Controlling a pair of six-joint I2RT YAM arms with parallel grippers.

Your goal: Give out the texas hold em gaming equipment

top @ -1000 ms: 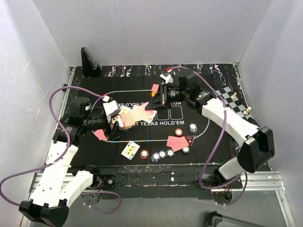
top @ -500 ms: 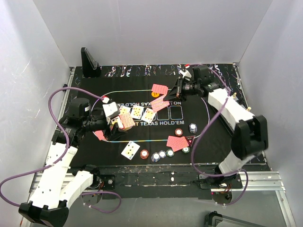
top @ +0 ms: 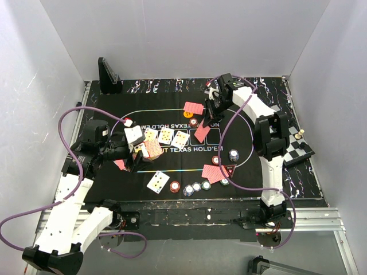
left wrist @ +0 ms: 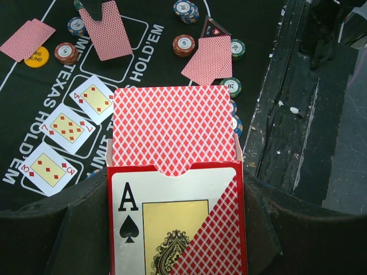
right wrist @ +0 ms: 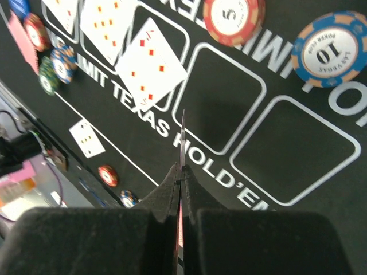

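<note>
Dealing the community row; the fourth card looks to be the step in hand.

- Right gripper: jaws pinched tight on a single card. The wrist view shows it edge-on between the fingers, clear of the mat. From the left wrist its red back shows, hanging tilted over the first empty outline.
- Left gripper: clamped on the card box. The deck stands partway out of the box top, red back up. It hovers over the mat's left side, well apart from the right arm.
- Three face-up cards lie side by side in the printed outlines; two outlines to their right are bare.
- Face-down cards are already out in three places: at the far side, at the near side and at the left beneath the left gripper. A lone face-up card lies near the front edge.
- Chips sit in a short row by the near edge, with others scattered near the pairs. A yellow button lies beside the far pair.

Judgement: distribution is well along, with two community slots unfilled.

Next move calls for lowering the held card into the outline just beside the third face-up card. It should go down flat and square to the print, without nudging its neighbour. Whether it lands face up depends on wrist roll, since the face is hidden here. Jaws part only once the card rests on the mat.
</note>
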